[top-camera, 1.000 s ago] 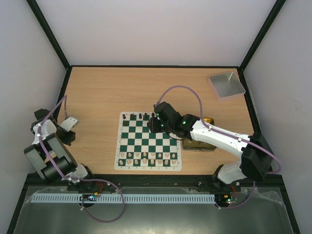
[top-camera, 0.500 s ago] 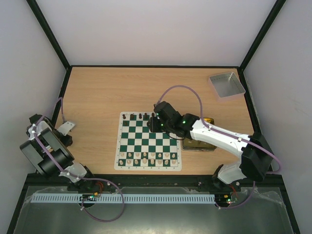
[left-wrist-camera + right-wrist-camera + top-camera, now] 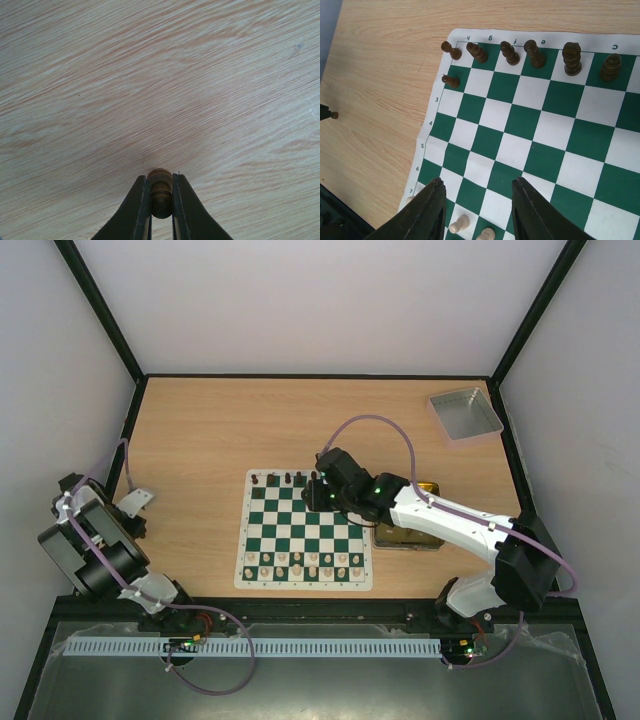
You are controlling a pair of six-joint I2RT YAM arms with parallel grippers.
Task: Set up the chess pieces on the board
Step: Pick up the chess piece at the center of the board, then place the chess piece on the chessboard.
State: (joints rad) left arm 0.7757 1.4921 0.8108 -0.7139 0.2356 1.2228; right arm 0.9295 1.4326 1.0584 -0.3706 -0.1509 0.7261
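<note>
Seen from above, the board lies in the middle of the worktop. The cream pieces fill its two near rows, so that side looks finished. The dark chess pieces make only a short line along the left part of the far row. The right arm reaches over the board's far right corner and hides what stands there. Part of a gold tin shows just right of the board, a grey tray sits at the far right, and the left arm is folded well to the left of the board. In the left wrist view, the left pincer is closed narrowly on a small dark brown piece, probably a pawn by its round head, held over bare wood. In the right wrist view, the right pincer stands wide and holds nothing above the middle squares. Beyond it six dark pieces stand in the far row and a single dark pawn in the row before it. I judge the dark side less than half done, with most of the pawn row left to fill. The held piece has yet to reach the board.
</note>
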